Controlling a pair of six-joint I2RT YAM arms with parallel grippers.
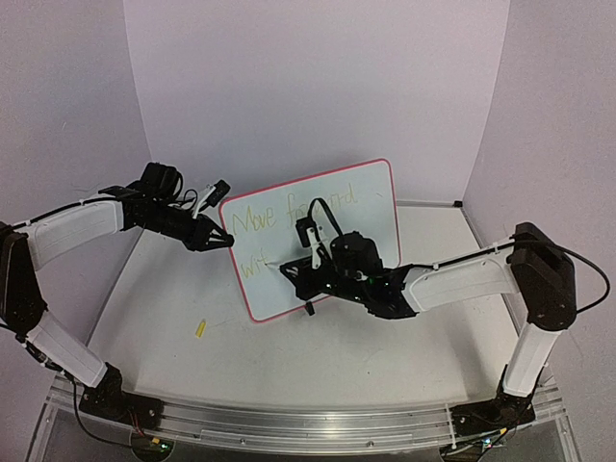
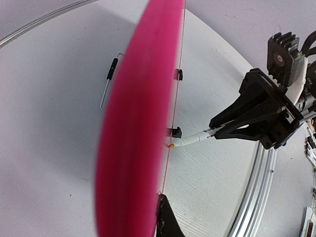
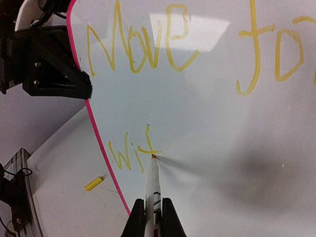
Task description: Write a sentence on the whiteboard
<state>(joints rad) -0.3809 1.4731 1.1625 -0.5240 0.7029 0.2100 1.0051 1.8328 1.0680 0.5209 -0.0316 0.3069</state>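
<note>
— What do we have, starting with the biggest?
— We see the white table (image 1: pixel 173 298). Near its middle the whiteboard (image 1: pixel 371 207), rimmed in pink, stands upright.

— What holds it?
— The left gripper (image 1: pixel 225 241) is pinched on the board's left rim. Our left wrist view shows that rim only edge-on, as a pink blur. The right gripper (image 3: pixel 153 223) is pressed together around a white marker (image 3: pixel 152 185), and the marker's tip touches the board.

— What can we read?
— The sentence (image 3: pixel 138 47) is yellow. The right wrist view gives "Move" and "fo", with "wit" below, at the tip. From above, the right arm hides part of the top line.

— Anything smaller?
— Two black feet (image 2: pixel 175 132) show clearly from the left wrist. A small yellow piece (image 1: pixel 200 328) lies on the table near the board's lower left corner.
</note>
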